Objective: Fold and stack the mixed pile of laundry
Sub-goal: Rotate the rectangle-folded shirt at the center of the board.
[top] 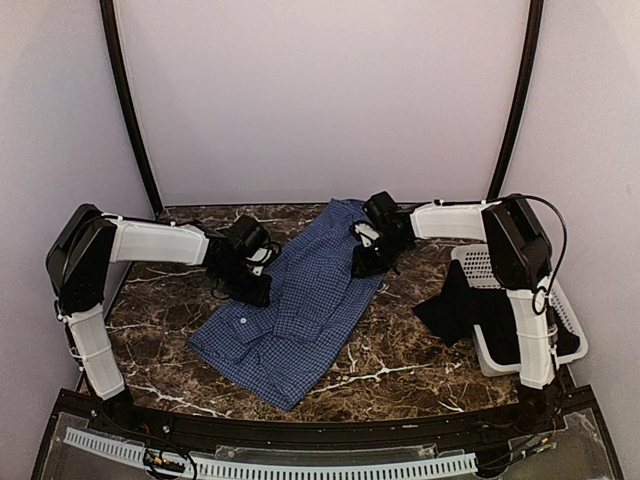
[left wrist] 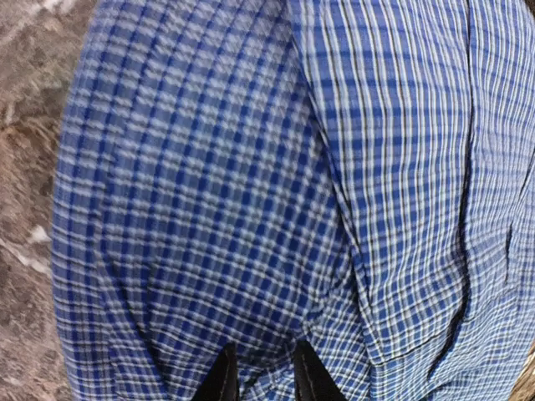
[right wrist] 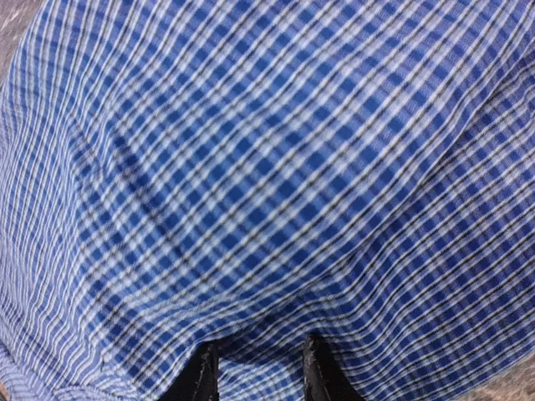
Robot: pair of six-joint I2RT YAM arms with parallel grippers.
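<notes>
1. Note blue-and-white checked shirt (top: 300, 300) lying spread on the dark marbled surface (top: 400, 355), running diagonally from far centre to near left of centre.
2. Note left fingers (top: 255, 285) down at the shirt's left edge, roughly halfway along it.
3. In the left wrist view, record only a narrow gap between the tips, with checked cloth lying across it and creases running toward it. Cannot tell whether the cloth is actually pinched.
4. Note right fingers (top: 365, 262) down on the shirt's far right edge.
5. In the right wrist view, record a similar narrow gap filled with checked cloth. Cannot tell whether a hold exists.
6. Note black garment (top: 465, 305) draped over the left rim of a white perforated basket (top: 568, 318), partly inside it and partly on the surface, apart from the shirt.
7. Place basket at the right edge of the surface, beside the right arm.
</notes>
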